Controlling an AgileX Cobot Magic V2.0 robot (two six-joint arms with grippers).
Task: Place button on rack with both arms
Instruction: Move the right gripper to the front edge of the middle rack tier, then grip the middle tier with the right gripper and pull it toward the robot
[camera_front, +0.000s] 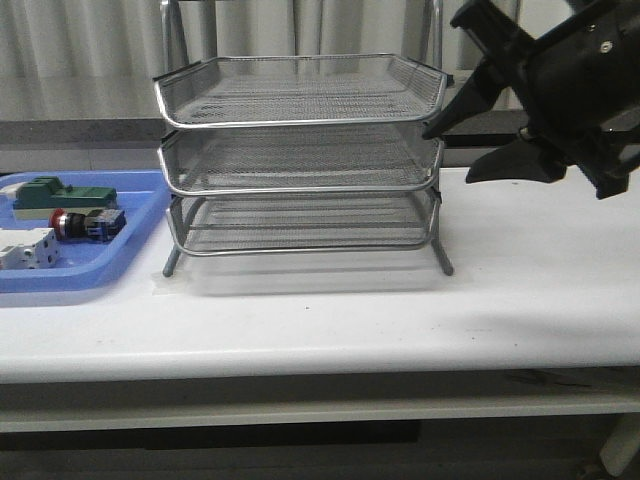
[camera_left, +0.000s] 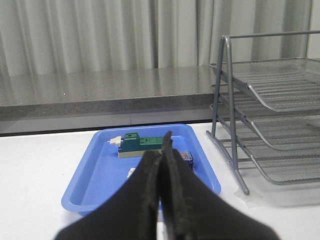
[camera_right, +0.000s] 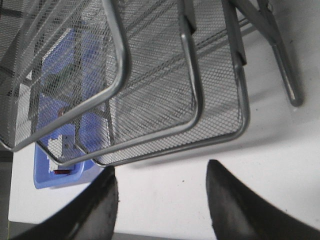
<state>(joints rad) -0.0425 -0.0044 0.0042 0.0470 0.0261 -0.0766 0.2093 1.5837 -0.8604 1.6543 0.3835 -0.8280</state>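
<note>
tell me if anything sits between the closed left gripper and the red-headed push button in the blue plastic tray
Nothing visible does. The left gripper points toward the blue plastic tray, where the red-headed push button lies between the green block and the white breaker, uncovered.

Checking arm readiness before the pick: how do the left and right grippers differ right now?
The left gripper has its fingers pressed together, while the right gripper is partly open. The left gripper points toward the flat blue plastic tray holding the red-headed button; the right gripper hangs beside the silver wire-mesh rack, near its right corner. Both are black and hold nothing.
</note>
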